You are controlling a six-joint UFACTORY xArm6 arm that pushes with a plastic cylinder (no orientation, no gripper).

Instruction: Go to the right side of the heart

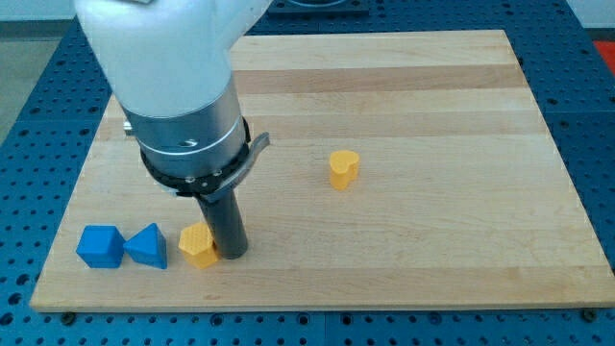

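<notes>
On wooden board [432,221], my tip [231,254] touching yellow block [197,245], yellow heart [343,168] apart, no jaws.

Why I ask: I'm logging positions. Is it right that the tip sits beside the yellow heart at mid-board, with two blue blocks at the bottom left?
Not quite. In the camera view my tip sits beside the yellow block at the bottom left, near the two blue blocks; the yellow heart stands alone mid-board.

A pale wooden board [432,115] lies on a blue perforated table [38,77] — evenly lit, no harsh shadows.
</notes>
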